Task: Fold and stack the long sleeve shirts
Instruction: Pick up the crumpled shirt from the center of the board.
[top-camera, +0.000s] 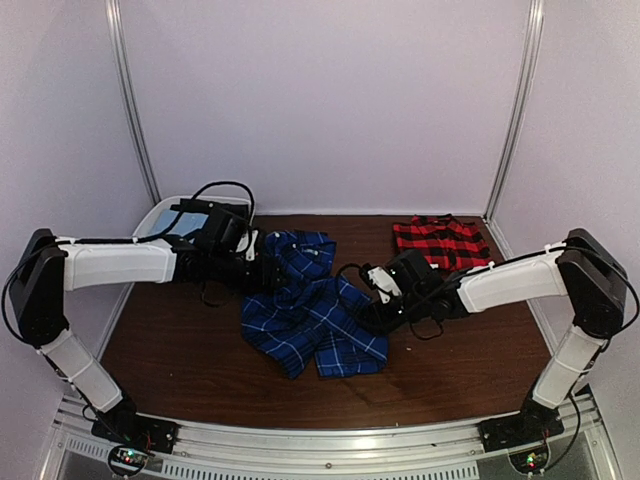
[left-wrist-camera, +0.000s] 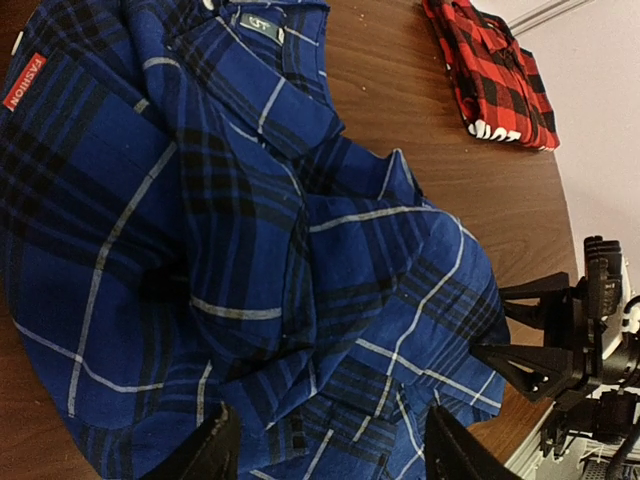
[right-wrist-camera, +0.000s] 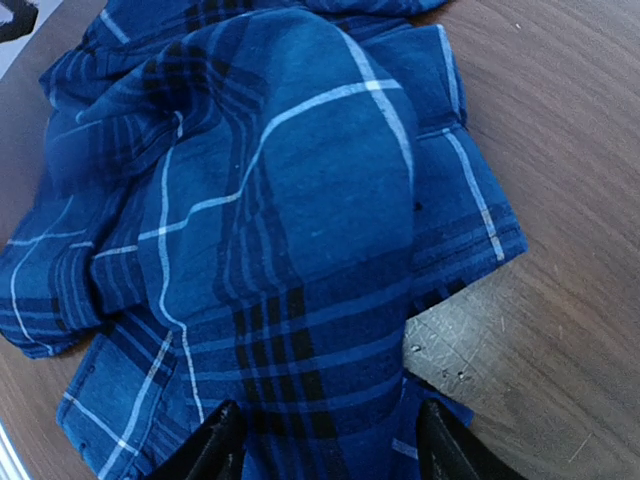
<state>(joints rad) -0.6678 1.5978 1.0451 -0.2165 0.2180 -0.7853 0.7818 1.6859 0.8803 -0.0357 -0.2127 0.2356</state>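
The dark blue plaid shirt (top-camera: 305, 315) lies crumpled at the table's middle, filling the left wrist view (left-wrist-camera: 250, 250) and the right wrist view (right-wrist-camera: 280, 220). The red-and-black check shirt (top-camera: 440, 243) lies folded at the back right, also in the left wrist view (left-wrist-camera: 495, 75). My left gripper (top-camera: 266, 272) is at the blue shirt's left edge; its jaws (left-wrist-camera: 325, 455) stand wide apart over the cloth. My right gripper (top-camera: 370, 303) is at the shirt's right edge, open, with cloth lying between the fingers (right-wrist-camera: 325, 450). It shows in the left wrist view (left-wrist-camera: 545, 345).
A white bin (top-camera: 158, 215) stands at the back left corner behind the left arm. White enclosure walls (top-camera: 330, 100) close the back and sides. A metal rail (top-camera: 330, 445) runs along the near edge. The table (top-camera: 450, 370) is dark wood.
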